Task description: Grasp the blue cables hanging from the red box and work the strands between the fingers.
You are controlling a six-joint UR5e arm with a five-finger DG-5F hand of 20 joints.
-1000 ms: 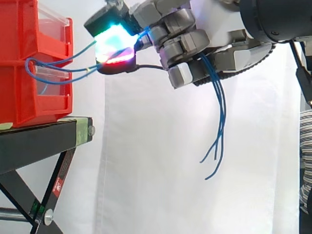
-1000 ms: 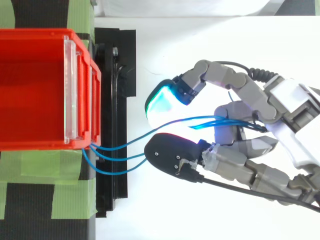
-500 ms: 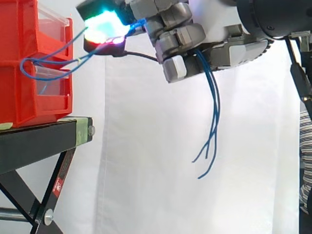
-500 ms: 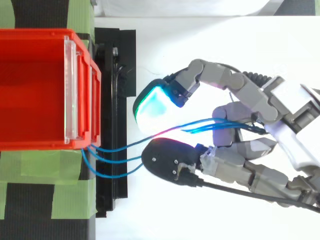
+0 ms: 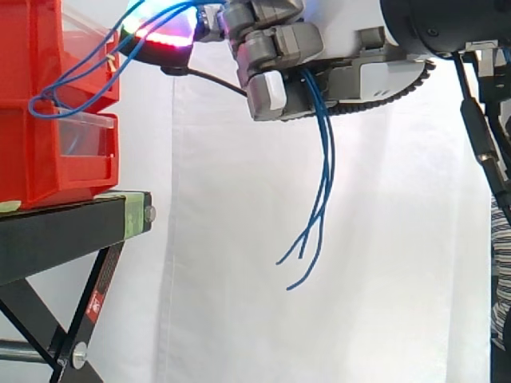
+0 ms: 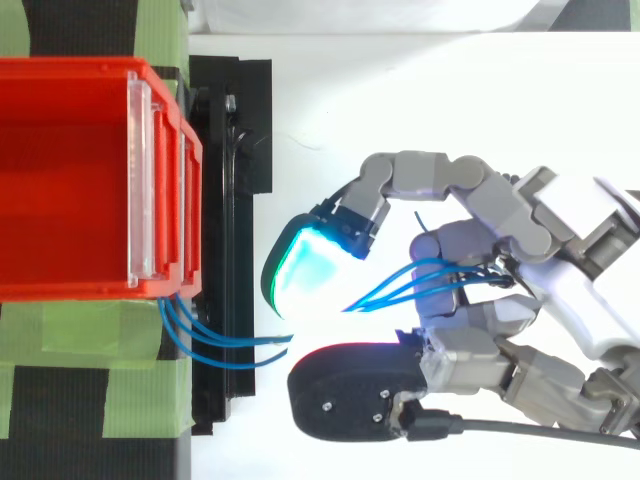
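Gripping the blue cables (image 5: 326, 171), strung from the red box (image 5: 48, 159) at left, in the curled robot hand (image 6: 470, 185). Hard to follow strands under the glowing pad; fingertips clipped by the side view's top edge.

Robot hand (image 6: 575, 210) reaching in from the right, fingers curled inward, fingertips (image 6: 300, 268) glowing cyan and red

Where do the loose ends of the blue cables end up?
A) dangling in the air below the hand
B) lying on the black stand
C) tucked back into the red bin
A: the cables run through the hand, and their ends hang free beneath it, off to the side of the stand.
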